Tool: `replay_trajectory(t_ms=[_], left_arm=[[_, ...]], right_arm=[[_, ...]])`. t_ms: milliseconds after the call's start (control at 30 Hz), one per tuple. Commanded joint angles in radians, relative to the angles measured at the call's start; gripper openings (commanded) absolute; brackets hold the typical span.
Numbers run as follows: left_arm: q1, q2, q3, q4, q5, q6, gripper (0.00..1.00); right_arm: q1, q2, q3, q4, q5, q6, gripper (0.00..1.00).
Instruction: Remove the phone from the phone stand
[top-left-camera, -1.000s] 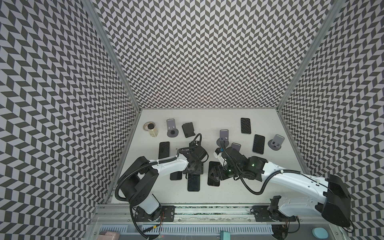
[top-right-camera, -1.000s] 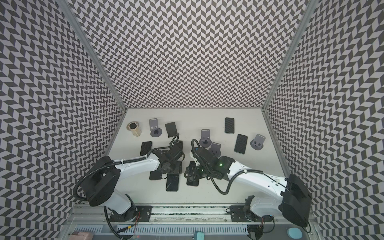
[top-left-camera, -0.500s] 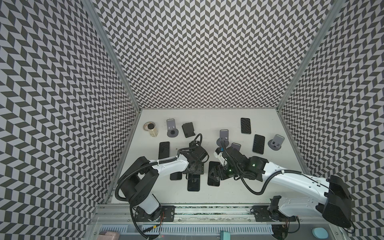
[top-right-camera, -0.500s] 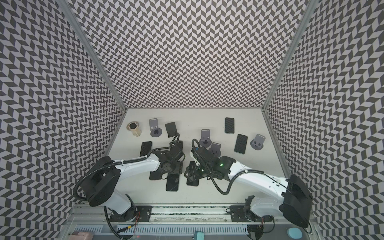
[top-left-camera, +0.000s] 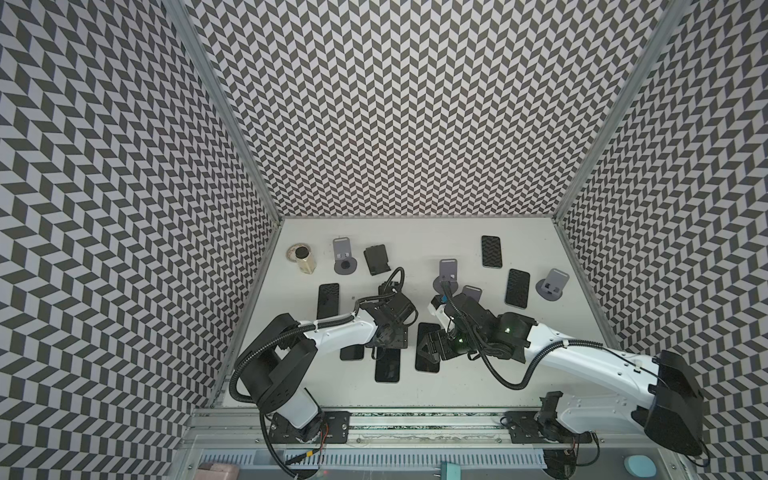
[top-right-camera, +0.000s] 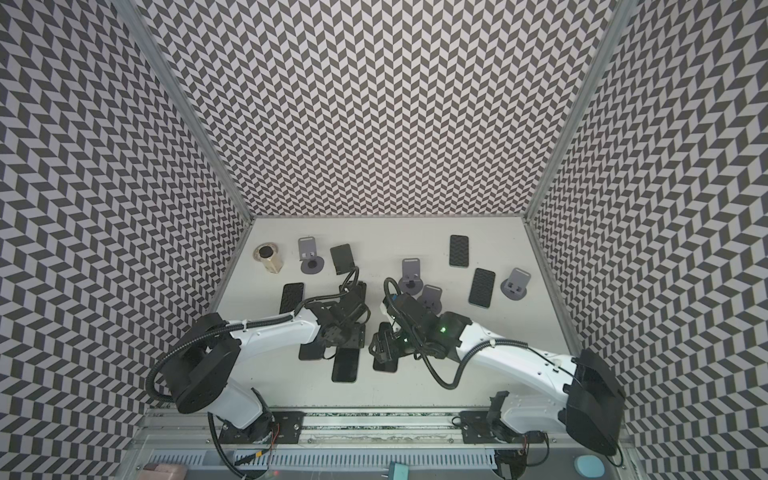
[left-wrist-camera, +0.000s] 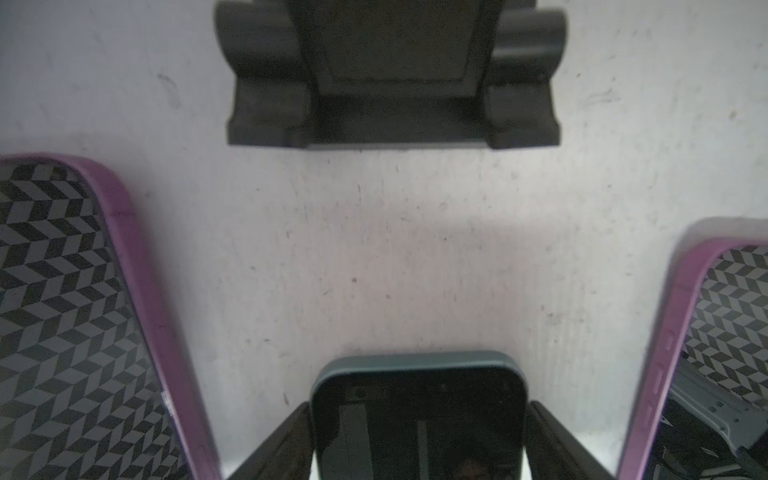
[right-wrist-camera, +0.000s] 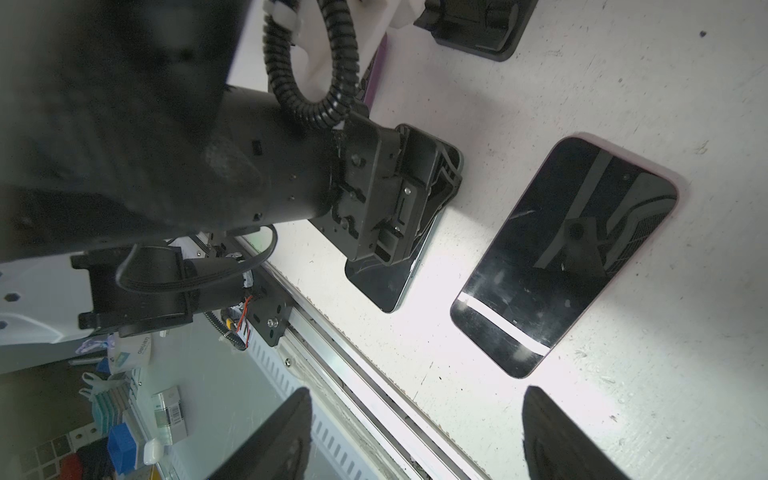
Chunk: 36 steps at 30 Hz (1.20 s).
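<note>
The teal-cased phone (top-left-camera: 387, 368) lies flat on the table (left-wrist-camera: 374, 249), one end between the jaws of the left pincer (left-wrist-camera: 419, 415); whether they grip it cannot be told. The right pincer (right-wrist-camera: 417, 399) gapes, empty. Farther on, clear of the phone, stands the black phone stand (left-wrist-camera: 395, 83).

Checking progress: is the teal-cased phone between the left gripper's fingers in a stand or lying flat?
Lying flat: the teal-cased phone rests screen-up on the white table, nothing propping it.

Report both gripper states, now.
Left gripper: jaws astride the teal phone; grip cannot be told.
Right gripper: open, holding nothing.
</note>
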Motion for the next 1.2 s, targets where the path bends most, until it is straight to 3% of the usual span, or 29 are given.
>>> replay_trajectory(t_ms=[0, 367, 600, 767, 933, 1033, 1167], left_arm=[[-0.001, 0.007, -0.022, -0.010, -0.003, -0.026, 0.79], [0.000, -0.086, 0.080, -0.066, -0.068, -0.007, 0.84], [0.000, -0.229, 0.152, -0.081, -0.191, 0.033, 0.85], [0.006, -0.373, 0.140, 0.061, -0.367, 0.152, 0.85], [0.061, -0.488, 0.098, 0.249, -0.498, 0.334, 0.87], [0.129, -0.549, 0.047, 0.375, -0.539, 0.447, 0.88], [0.257, -0.637, -0.058, 0.544, -0.515, 0.537, 0.88]], right_arm=[[-0.006, -0.023, 0.013, 0.001, 0.007, -0.011, 0.78], [-0.013, 0.022, 0.166, -0.085, 0.054, -0.055, 0.81], [-0.022, 0.047, 0.292, -0.135, 0.157, -0.085, 0.84], [-0.060, 0.032, 0.332, -0.084, 0.277, -0.130, 0.85], [-0.209, 0.024, 0.369, -0.044, 0.340, -0.176, 0.85], [-0.283, -0.005, 0.334, 0.027, 0.432, -0.194, 0.85], [-0.356, -0.060, 0.240, 0.160, 0.578, -0.237, 0.86]])
